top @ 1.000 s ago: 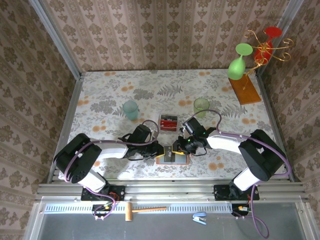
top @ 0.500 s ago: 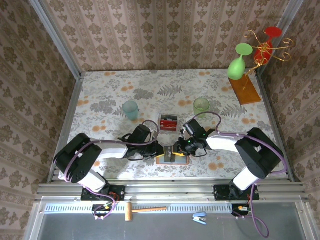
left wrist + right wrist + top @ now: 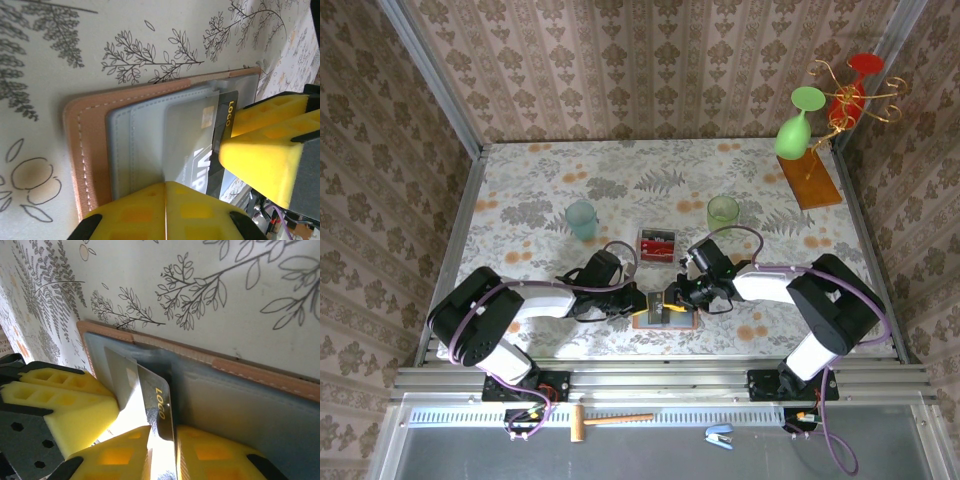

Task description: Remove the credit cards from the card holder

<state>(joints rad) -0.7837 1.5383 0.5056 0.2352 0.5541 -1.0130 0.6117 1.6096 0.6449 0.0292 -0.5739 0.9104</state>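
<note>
Top external: right gripper has edged left; closing on credit card.

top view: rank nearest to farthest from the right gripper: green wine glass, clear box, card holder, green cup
1. card holder, under the right gripper
2. clear box, just behind
3. green cup, farther back right
4. green wine glass, far right corner

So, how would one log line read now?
left gripper: shut, at card holder; right gripper: closing on credit card; card partly out
</note>
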